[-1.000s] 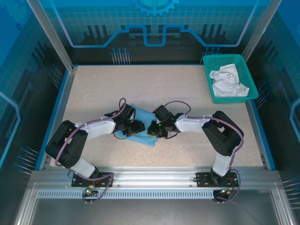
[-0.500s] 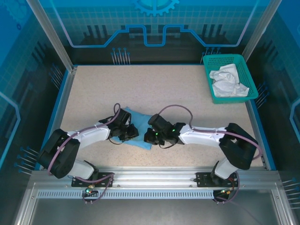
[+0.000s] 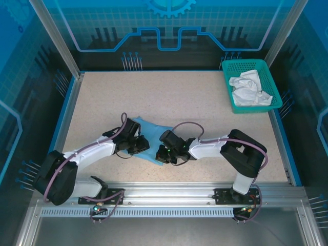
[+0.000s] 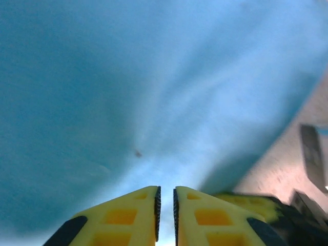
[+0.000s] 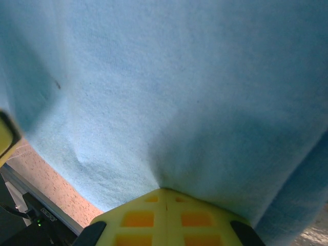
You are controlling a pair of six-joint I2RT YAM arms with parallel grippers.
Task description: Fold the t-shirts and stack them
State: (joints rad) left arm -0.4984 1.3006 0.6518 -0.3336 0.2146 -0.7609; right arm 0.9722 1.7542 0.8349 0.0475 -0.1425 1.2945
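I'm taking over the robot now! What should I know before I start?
Left gripper: fingers nearly together, pinching the light blue t-shirt.
Right gripper: shut on the same shirt.
The blue shirt lies on the table between the arms.
The white t-shirt sits crumpled in the teal basket.
Done: nothing stacked yet.
Left: finish folding the blue one, fold the white one, stack both.

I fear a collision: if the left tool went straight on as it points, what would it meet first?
The blue shirt: it lies right before the left tool, which seems shut on its cloth. Depth is unclear.
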